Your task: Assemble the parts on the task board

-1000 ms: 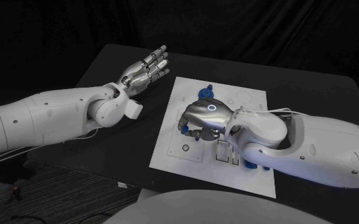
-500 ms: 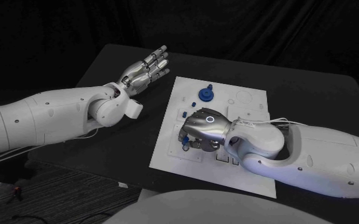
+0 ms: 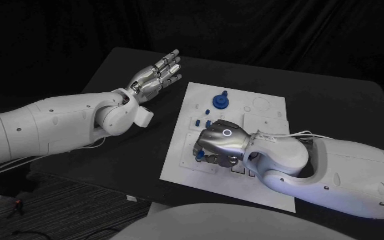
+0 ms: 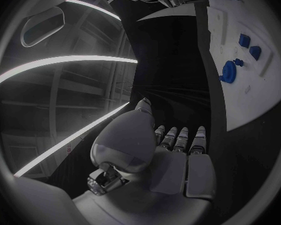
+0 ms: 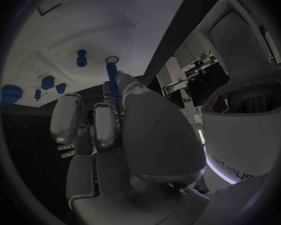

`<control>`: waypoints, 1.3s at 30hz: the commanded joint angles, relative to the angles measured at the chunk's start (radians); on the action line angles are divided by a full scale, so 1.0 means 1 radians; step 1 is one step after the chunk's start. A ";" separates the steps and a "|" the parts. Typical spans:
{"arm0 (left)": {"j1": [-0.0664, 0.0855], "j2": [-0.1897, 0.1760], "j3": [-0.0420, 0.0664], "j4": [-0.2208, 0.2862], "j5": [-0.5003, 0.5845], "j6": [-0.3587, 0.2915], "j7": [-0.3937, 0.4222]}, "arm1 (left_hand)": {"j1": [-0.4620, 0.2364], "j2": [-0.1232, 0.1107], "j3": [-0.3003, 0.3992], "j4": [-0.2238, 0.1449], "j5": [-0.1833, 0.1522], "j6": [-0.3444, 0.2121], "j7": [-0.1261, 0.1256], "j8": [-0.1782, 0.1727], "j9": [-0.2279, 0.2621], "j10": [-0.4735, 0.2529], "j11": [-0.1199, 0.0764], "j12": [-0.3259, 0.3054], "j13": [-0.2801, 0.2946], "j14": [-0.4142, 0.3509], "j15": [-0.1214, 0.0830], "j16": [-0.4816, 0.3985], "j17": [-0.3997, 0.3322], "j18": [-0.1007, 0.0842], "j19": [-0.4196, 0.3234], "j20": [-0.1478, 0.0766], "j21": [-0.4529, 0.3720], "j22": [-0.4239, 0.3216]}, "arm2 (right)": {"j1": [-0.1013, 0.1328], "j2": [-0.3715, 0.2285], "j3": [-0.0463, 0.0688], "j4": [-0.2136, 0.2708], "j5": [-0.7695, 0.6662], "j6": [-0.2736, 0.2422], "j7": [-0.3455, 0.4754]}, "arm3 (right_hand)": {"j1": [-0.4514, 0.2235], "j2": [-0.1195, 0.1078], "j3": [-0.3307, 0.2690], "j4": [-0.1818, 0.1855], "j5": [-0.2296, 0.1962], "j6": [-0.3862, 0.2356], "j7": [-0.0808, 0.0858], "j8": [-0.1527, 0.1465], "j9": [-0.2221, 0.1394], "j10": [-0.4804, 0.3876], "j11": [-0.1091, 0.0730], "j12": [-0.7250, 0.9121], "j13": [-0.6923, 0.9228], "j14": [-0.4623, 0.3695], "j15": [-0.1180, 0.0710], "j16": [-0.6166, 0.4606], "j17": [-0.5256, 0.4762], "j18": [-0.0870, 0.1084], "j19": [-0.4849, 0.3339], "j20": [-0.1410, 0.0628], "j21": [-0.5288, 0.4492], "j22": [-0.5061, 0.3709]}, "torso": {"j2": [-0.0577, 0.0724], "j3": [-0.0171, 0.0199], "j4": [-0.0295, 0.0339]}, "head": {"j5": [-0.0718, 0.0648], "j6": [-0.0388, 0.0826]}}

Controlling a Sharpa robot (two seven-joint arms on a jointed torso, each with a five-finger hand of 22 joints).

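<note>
White task board is lying flat on the bench | round blue part is sitting near its far edge | two small blue parts are lying just in front of it.

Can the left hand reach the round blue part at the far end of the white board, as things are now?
Probably yes. The left hand is open above the table beside the task board; the round blue part stands uncovered. The right hand works nearer the robot, away from that path.

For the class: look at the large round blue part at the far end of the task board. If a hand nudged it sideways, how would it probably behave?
The round blue part looks like rigid moulded plastic, so probably stiff and light. It sits low and wide on the task board, so tipping seems unlikely. If merely resting on the smooth plate it may slide; whether it is seated cannot be told.
</note>
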 commanded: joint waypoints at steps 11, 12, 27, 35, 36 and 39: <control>-0.001 0.006 0.001 -0.001 0.003 0.020 -0.005 | 0.005 0.010 0.006 -0.001 0.010 0.004 0.015 0.005 0.002 0.000 0.004 -0.003 -0.002 -0.002 0.008 -0.004 -0.001 0.017 0.000 0.006 -0.002 0.002 | -0.019 0.000 0.000 -0.014 -0.019 0.017 -0.014 | -0.001 -0.007 0.004 0.001 0.000 0.004 0.002 -0.004 -0.001 0.031 -0.024 0.002 0.002 0.021 -0.005 0.003 -0.001 0.006 0.000 -0.008 0.001 0.162 | 0.001 0.0005 0.0016 | 0.001 0.000; -0.001 0.006 0.001 -0.001 0.003 0.021 -0.006 | 0.005 0.010 0.006 -0.001 0.010 0.004 0.015 0.005 0.002 0.000 0.004 -0.003 -0.002 -0.002 0.008 -0.004 -0.001 0.017 0.000 0.006 -0.002 0.002 | -0.020 0.000 0.000 -0.015 -0.019 0.017 -0.015 | -0.001 -0.007 0.004 0.001 0.000 0.004 0.002 -0.004 -0.001 0.031 -0.024 0.002 0.002 0.021 -0.005 0.003 -0.001 0.006 0.000 -0.008 0.001 0.162 | 0.001 0.0005 0.0012 | 0.001 0.000; -0.002 0.010 0.001 -0.003 0.003 0.033 -0.022 | 0.010 0.012 0.011 -0.002 0.014 0.009 0.025 0.007 0.003 0.000 0.005 -0.003 -0.002 -0.002 0.014 -0.004 -0.001 0.017 0.000 0.009 -0.001 0.002 | -0.034 0.014 0.000 -0.036 -0.019 0.018 -0.024 | -0.012 -0.012 0.007 0.006 -0.022 -0.007 0.006 -0.015 -0.004 0.022 -0.020 -0.010 0.001 0.021 -0.001 0.001 -0.003 0.007 -0.002 -0.006 -0.003 0.160 | 0.002 0.0006 0.0024 | -0.002 0.000; -0.002 0.011 0.001 -0.004 0.003 0.036 -0.030 | 0.015 0.013 0.015 -0.003 0.018 0.011 0.032 0.008 0.003 0.000 0.005 -0.003 -0.002 -0.002 0.020 -0.004 -0.001 0.017 0.000 0.013 -0.001 0.002 | -0.037 0.018 0.000 -0.040 -0.019 0.004 -0.022 | -0.053 -0.030 0.001 0.033 -0.072 -0.083 0.017 -0.040 -0.022 -0.047 0.000 -0.033 -0.002 0.017 0.017 -0.004 -0.010 0.008 -0.007 0.006 -0.014 0.157 | 0.001 -0.0003 0.0015 | 0.002 0.000; -0.002 0.011 0.001 -0.004 0.003 0.036 -0.030 | 0.018 0.013 0.017 -0.004 0.021 0.015 0.036 0.009 0.004 0.000 0.004 -0.003 -0.002 -0.002 0.021 -0.004 -0.001 0.017 0.000 0.014 -0.001 0.002 | -0.037 0.018 0.000 -0.041 -0.019 0.003 -0.023 | -0.055 -0.032 0.001 0.034 -0.074 -0.092 0.017 -0.040 -0.024 -0.054 0.002 -0.032 -0.002 0.017 0.017 -0.004 -0.010 0.008 -0.008 0.008 -0.016 0.157 | 0.001 -0.0002 0.0013 | 0.002 0.000; -0.002 0.010 0.001 -0.003 0.003 0.037 -0.033 | 0.022 0.012 0.020 -0.003 0.021 0.030 0.052 0.015 0.008 0.000 0.001 -0.003 -0.002 -0.002 0.022 -0.004 -0.001 0.017 0.000 0.016 -0.001 0.002 | -0.037 0.015 0.000 -0.043 -0.019 -0.005 -0.026 | -0.074 -0.043 -0.027 0.035 -0.105 -0.251 -0.065 -0.039 -0.054 -0.182 0.020 -0.030 -0.001 0.012 0.022 -0.006 -0.014 0.011 -0.012 0.018 -0.026 0.154 | 0.001 -0.0004 0.0008 | -0.001 0.000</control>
